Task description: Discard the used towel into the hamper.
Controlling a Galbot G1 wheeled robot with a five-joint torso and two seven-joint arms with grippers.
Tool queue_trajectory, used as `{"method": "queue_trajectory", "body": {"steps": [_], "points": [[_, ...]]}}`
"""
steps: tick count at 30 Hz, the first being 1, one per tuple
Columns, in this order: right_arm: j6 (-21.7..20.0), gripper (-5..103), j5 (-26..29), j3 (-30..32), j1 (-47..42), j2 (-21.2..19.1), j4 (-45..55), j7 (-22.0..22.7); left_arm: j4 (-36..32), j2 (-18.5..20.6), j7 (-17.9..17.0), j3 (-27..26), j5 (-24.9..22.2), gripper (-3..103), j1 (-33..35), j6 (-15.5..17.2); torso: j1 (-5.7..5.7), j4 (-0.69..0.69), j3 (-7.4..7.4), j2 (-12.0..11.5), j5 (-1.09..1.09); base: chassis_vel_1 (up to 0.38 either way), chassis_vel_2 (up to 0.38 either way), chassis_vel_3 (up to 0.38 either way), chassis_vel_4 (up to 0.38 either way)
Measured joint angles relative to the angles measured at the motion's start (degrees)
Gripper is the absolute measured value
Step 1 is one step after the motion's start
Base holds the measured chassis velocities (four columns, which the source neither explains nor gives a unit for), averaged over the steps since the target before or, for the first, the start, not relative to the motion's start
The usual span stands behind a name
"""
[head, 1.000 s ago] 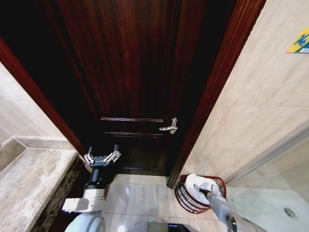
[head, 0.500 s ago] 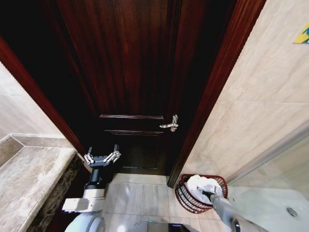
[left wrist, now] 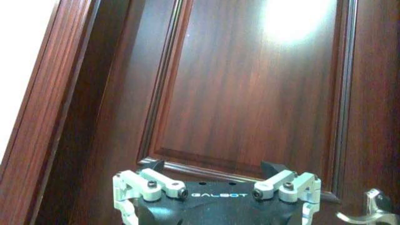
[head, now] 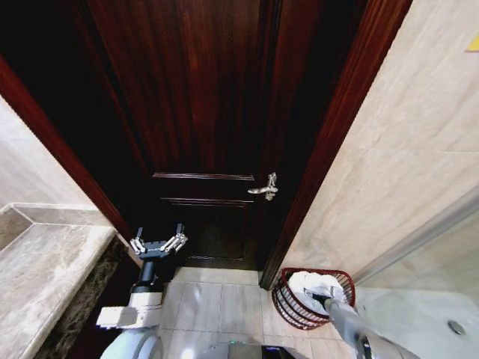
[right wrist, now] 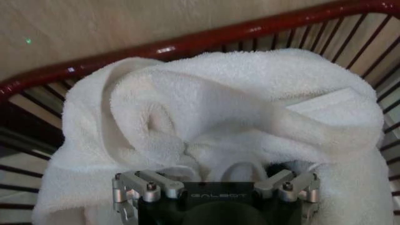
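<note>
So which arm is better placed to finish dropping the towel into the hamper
The right. The right gripper is already down in the hamper against the white towel. The left gripper is raised and open, facing the wooden door, well away from the hamper.

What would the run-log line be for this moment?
right tool: in hamper, on towel, open | left tool: open, raised before door | towel: inside hamper

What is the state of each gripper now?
Left gripper: open, holding nothing.
Right gripper: in the hamper at the towel; open, holding nothing.
</note>
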Motion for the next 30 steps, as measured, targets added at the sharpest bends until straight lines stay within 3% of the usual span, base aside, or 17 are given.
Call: {"method": "queue_trajectory", "body": {"steps": [8, 11, 12, 14, 15, 17, 18, 19, 21, 28, 30], "points": [[1.89, 100, 2.81, -0.13, -2.93, 0.56, 3.02, -0.96, 0.0, 0.0, 0.0, 0.0, 0.0, 100, 0.0, 0.0, -1.39, -0.01, -1.64, -3.03, 0.0, 0.0, 0.0, 0.0, 0.0], [8.67, 100, 3.76, -0.69, -5.4, 0.4, 5.74, -2.97, 0.0, 0.0, 0.0, 0.0, 0.0, 100, 0.0, 0.0, -1.74, -0.01, -2.04, -3.77, 0.04, 0.0, 0.0, 0.0, 0.0], [8.67, 100, 3.76, -0.69, -5.4, 0.4, 5.74, -2.97, 0.0, 0.0, 0.0, 0.0, 0.0, 100, 0.0, 0.0, -1.74, -0.01, -2.04, -3.77, 0.04, 0.0, 0.0, 0.0, 0.0], [16.02, 102, 3.73, -0.89, -7.59, -0.02, 8.17, -4.78, 0.0, 0.0, 0.0, 0.0, 0.0, 100, 0.0, 0.0, -1.83, -0.01, -2.14, -3.92, 0.02, 0.0, 0.0, 0.0, 0.0], [16.02, 102, 3.73, -0.89, -7.59, -0.02, 8.17, -4.78, 0.0, 0.0, 0.0, 0.0, 0.0, 100, 0.0, 0.0, -1.83, -0.01, -2.14, -3.92, 0.02, 0.0, 0.0, 0.0, 0.0], [22.45, 98, 3.68, -0.96, -10.28, -0.37, 11.79, -5.5, 0.0, 0.0, 0.0, 0.0, 0.0, 100, 0.0, 0.0, -1.83, 0.01, -2.15, -3.93, 0.03, 0.0, 0.0, 0.0, 0.0], [26.18, 95, 2.82, -1.19, -12.71, -0.66, 14.97, -4.2, 0.0, 0.0, 0.0, 0.0, 0.0, 100, 0.0, 0.0, -1.83, 0.01, -2.14, -3.91, 0.01, 0.0, 0.0, 0.0, 0.0], [26.18, 95, 2.82, -1.19, -12.71, -0.66, 14.97, -4.2, 0.0, 0.0, 0.0, 0.0, 0.0, 100, 0.0, 0.0, -1.83, 0.01, -2.14, -3.91, 0.01, 0.0, 0.0, 0.0, 0.0], [32.45, 94, 1.89, -1.33, -16.41, -1.23, 19.18, -2.22, 0.0, 0.0, 0.0, 0.0, 0.0, 100, 0.0, 0.0, -1.8, -0.01, -2.1, -3.82, 0.0, 0.0, 0.0, 0.0, 0.0], [41.1, 100, 3.34, -1.77, -23.15, -2.17, 28.55, -2.48, 0.0, 0.0, 0.0, 0.0, 0.0, 100, 0.0, 0.0, -1.71, -0.03, -1.99, -3.61, 0.0, 0.0, 0.0, 0.0, 0.0], [41.52, 100, 3.89, -1.62, -22.99, -2.17, 30.24, -2.88, 0.0, 0.0, 0.0, 0.0, 0.0, 100, 0.0, 0.0, -1.67, -0.01, -1.94, -3.54, 0.01, 0.0, 0.0, 0.0, 0.0]]}}
